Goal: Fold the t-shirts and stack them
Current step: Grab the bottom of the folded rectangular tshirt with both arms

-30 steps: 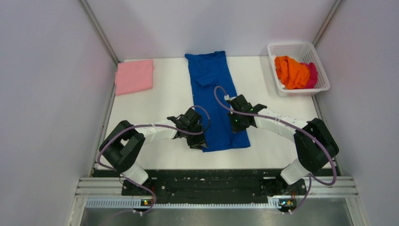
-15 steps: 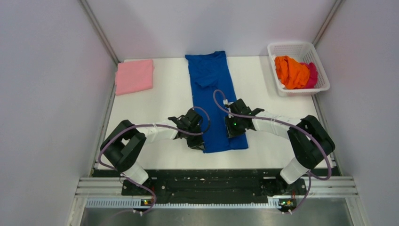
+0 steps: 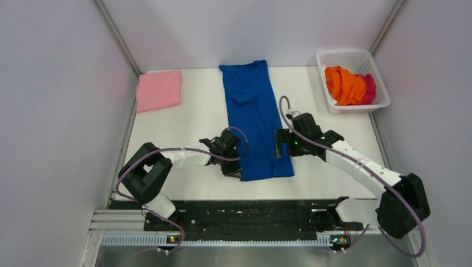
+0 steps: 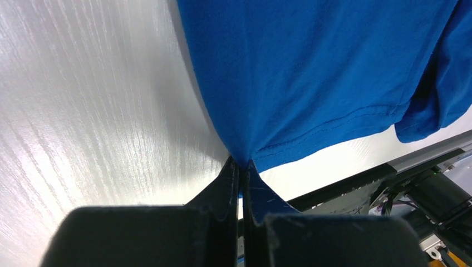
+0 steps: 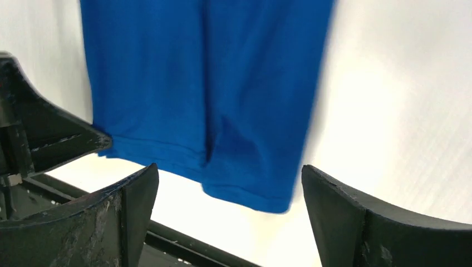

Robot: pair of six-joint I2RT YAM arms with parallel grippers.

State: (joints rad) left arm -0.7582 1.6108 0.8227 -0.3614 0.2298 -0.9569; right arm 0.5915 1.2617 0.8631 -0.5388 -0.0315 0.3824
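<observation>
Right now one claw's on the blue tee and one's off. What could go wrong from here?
1. Only the left claw pinches the blue t-shirt, at the very corner of its near hem. A lift could slip off or skew the folded strip.
2. The right claw hangs open above the other near corner, where the layers pucker. Closing there may catch just one layer.

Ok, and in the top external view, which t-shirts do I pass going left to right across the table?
pink t-shirt → blue t-shirt → orange t-shirt → magenta t-shirt; the last two lie in the white basket.
</observation>
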